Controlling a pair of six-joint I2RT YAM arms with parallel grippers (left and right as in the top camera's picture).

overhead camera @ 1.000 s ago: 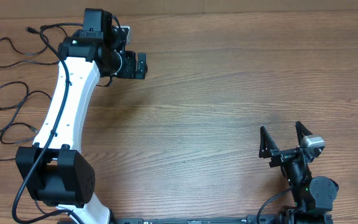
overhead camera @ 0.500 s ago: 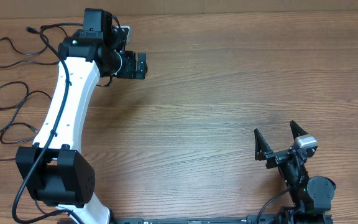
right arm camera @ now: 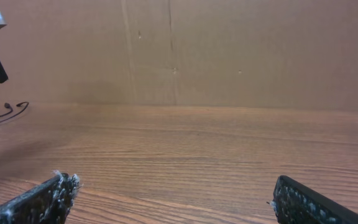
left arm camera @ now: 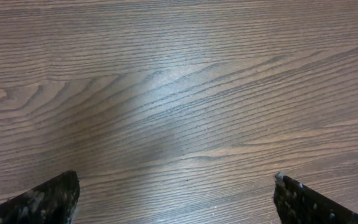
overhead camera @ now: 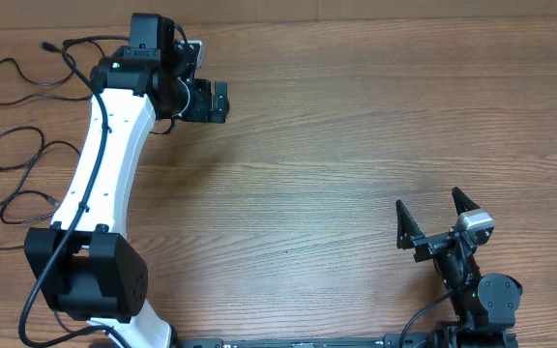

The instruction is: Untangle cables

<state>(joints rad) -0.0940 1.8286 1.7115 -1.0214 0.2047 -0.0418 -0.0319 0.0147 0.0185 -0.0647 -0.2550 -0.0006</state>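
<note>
Since the cables point(overhead camera: 8, 62) lie in loose loops at the tabletop's point(overhead camera: 337, 145) left edge, seemingly untangled, the left claw point(overhead camera: 222, 101) and right claw point(overhead camera: 428, 201) both gape wide, empty, clear of them.

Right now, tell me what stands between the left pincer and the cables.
No loose object does. The cables lie at the left edge of the table; the open left pincer points mostly down, away from them. Only the left arm's own white link sits between them.
</note>
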